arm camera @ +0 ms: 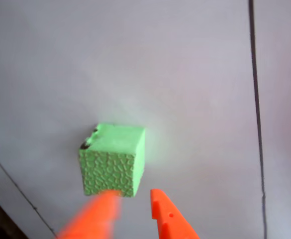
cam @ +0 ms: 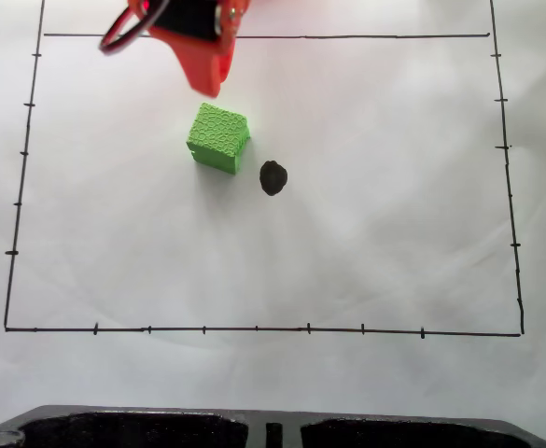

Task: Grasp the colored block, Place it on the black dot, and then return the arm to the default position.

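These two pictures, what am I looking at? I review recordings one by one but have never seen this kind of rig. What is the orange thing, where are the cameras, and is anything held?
The orange thing is a small robot arm ending in a two-finger gripper. The fixed view looks down on a white sheet with a hand-drawn black border. The wrist view comes from a camera riding on the arm, so the two orange fingers poke in from the bottom edge. On the sheet lie a green cube and, just beside it without touching, a black dot. Nothing is held: the fingers are apart, near the cube, which rests on the sheet.
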### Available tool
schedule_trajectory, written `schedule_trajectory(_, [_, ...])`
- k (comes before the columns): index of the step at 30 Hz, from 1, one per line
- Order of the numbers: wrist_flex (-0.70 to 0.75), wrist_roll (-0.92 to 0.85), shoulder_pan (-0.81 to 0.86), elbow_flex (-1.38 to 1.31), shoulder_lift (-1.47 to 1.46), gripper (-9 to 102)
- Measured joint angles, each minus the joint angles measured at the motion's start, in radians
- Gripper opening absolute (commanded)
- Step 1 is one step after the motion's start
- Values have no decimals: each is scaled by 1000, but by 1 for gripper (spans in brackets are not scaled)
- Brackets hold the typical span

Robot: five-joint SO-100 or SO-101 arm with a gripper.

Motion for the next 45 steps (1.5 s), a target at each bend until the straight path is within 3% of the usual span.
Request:
schedule_trajectory(7, [0, 26, 0, 0, -21, 39])
schedule_trajectory(20, [-100, 49, -15, 0, -198, 44])
schedule_trajectory(29, [-189, 49, -49, -12, -359, 43])
schedule_trajectory(45, [-285, 14, -35, -14, -387, 24])
